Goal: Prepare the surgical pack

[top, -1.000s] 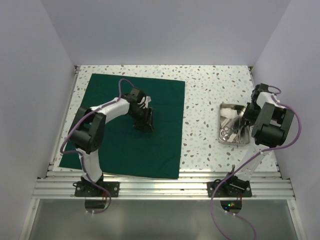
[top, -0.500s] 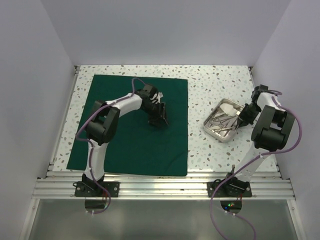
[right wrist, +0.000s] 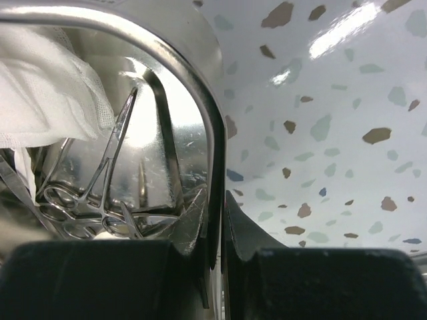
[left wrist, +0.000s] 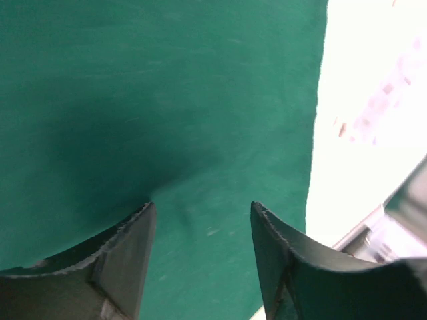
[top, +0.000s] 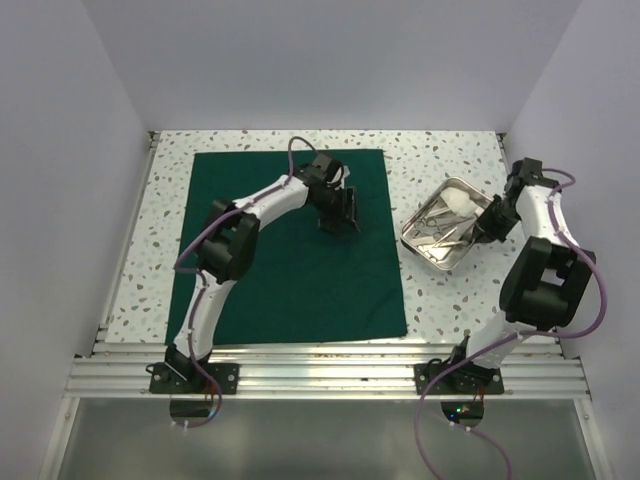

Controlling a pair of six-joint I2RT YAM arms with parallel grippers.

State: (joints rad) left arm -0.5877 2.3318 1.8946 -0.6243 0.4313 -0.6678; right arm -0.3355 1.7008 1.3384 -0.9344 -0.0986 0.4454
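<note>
Standing by, I see the cloth (top: 290, 270) spread flat over the left half of the table (top: 440, 160), a near-square sheet slightly skewed to the table's edges. The left gripper (top: 340, 215) is down on it near the far right corner, fingers parted with nothing between them. That arm is reached out long and low from its base. The right gripper (top: 487, 225) is pinched on the rim of the tray (top: 425, 245), which sits askew just off the cloth's right edge, not touching it. The cloth lies to the tray's left, so I'd guess the tray heads that way.
</note>
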